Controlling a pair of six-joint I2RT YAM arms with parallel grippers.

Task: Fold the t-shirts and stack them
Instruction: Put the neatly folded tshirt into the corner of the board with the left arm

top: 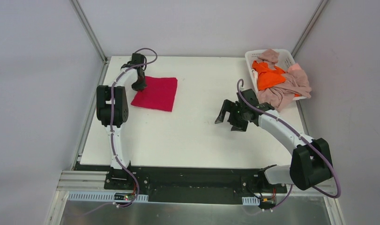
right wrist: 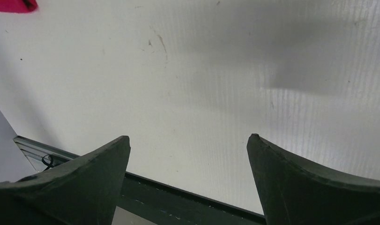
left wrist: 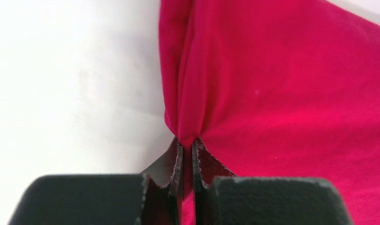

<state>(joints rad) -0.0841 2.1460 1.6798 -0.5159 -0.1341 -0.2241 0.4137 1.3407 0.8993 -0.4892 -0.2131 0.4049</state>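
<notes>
The white counter [top: 192, 131] is the widest thing here, and most of it lies bare: a broad open stretch runs between the two sets of jaws and on toward the near edge, where a dark rail [right wrist: 178, 192] borders it just below the right jaws. The left arm [top: 114, 101] reaches to the far left part of the counter, while the right arm [top: 284, 129] bends inward over the right half. Beyond the right jaws and off to their right, a white basket [top: 285, 55] sits in the far right corner. Pink-beige t-shirts [top: 291, 91] are heaped in it and spill over its near rim onto the counter, close behind the right arm's wrist. The red t-shirt [top: 157, 93] lies folded into a flat, roughly square shape that spreads rightward from the left jaws, with its edges well inside the counter's borders. The orange t-shirt [top: 268, 75] rests on the basket heap, among the pink-beige ones. The left jaws are pressed together, pinching a bunched fold at the red t-shirt's [left wrist: 281, 93] left edge, with bare counter just to their left. The right jaws are spread wide with nothing between them, above bare counter, well apart from every shirt.
</notes>
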